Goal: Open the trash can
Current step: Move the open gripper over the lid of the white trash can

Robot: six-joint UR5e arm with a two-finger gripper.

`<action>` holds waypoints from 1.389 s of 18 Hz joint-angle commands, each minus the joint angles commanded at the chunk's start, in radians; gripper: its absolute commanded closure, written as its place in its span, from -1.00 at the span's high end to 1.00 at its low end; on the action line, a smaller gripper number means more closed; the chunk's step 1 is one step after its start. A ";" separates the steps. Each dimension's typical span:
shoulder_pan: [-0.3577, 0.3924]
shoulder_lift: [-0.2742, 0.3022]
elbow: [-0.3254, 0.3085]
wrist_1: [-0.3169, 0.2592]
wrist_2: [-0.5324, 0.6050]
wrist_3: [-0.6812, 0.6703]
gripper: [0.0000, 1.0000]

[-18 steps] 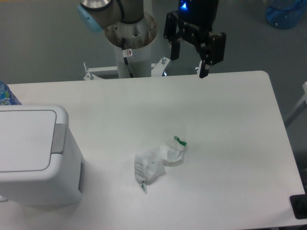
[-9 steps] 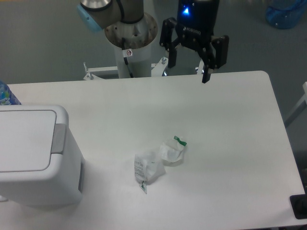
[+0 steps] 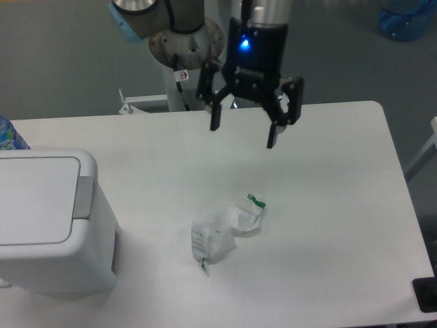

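Note:
The trash can (image 3: 51, 222) is a boxy white bin at the table's left edge. Its flat lid is down and a grey push-button strip (image 3: 83, 198) runs along the lid's right side. My gripper (image 3: 242, 135) hangs above the back middle of the table, well to the right of the bin and far from it. Its two black fingers are spread wide apart with nothing between them.
Two crumpled white wrappers (image 3: 225, 231) lie near the middle of the white table (image 3: 328, 205), below and in front of the gripper. The arm's base column (image 3: 184, 51) stands behind the table's far edge. A blue bottle (image 3: 8, 135) shows behind the bin.
The gripper has moved left from the back right, over the table, and turned so its open fingers now face the camera more squarely.

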 joint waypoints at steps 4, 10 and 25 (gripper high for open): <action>-0.077 -0.031 -0.002 0.040 0.000 -0.206 1.00; -0.178 -0.103 -0.002 0.133 -0.002 -0.471 1.00; -0.216 -0.118 -0.044 0.143 -0.002 -0.539 1.00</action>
